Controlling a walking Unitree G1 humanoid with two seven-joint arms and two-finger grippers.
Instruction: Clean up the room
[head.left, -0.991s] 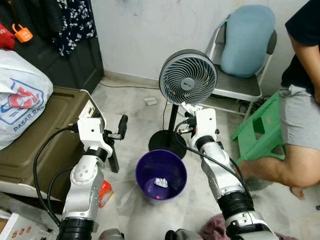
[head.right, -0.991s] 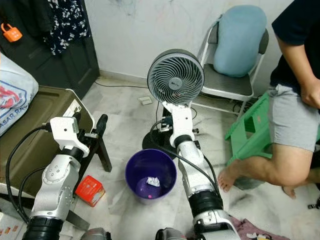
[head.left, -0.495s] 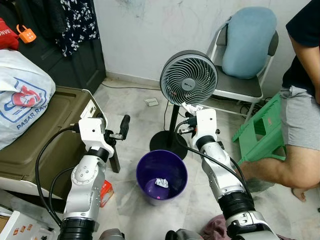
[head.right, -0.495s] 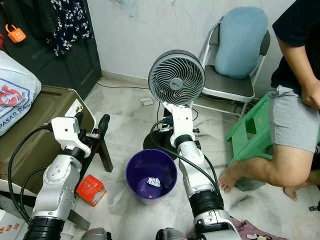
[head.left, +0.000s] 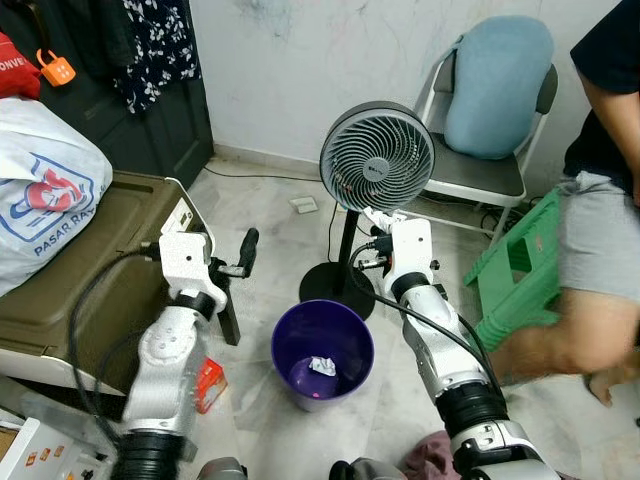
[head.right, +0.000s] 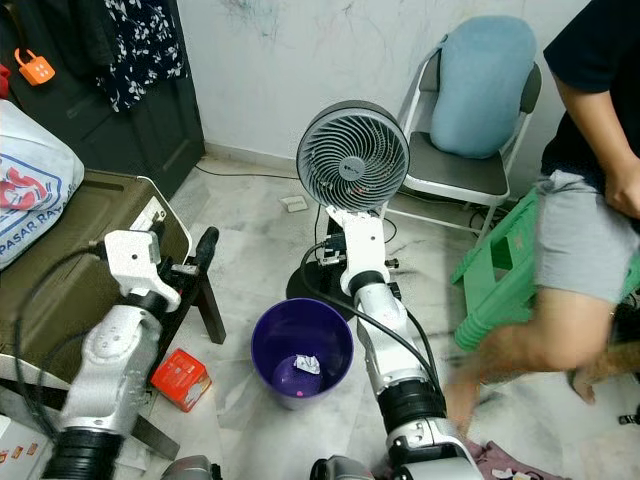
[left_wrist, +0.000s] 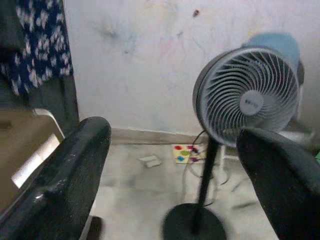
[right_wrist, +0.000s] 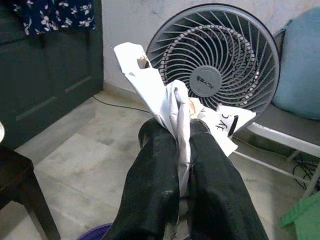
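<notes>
My right gripper (right_wrist: 175, 129) is shut on a crumpled white paper (right_wrist: 150, 85). In the left eye view that gripper (head.left: 378, 216) is raised in front of the fan's pole, above and behind the purple bin (head.left: 300, 330). The bin stands on the floor between my arms, and a white scrap (head.left: 322, 366) lies inside it. My left gripper (head.left: 246, 250) is held up left of the bin, open and empty; its two black fingers (left_wrist: 65, 170) stand wide apart in the left wrist view.
A grey standing fan (head.left: 376, 157) is just behind the bin. A folding chair with a blue cushion (head.left: 497, 85) and a green stool (head.left: 520, 265) are to the right, beside a person (head.left: 600, 240). A brown case (head.left: 80, 270) with a white bag (head.left: 40, 185) is on the left, and a red box (head.left: 208, 385) lies on the floor.
The person's leg on the right is now blurred, moving. Both arms hold about the same pose, and the right gripper still holds the paper.
</notes>
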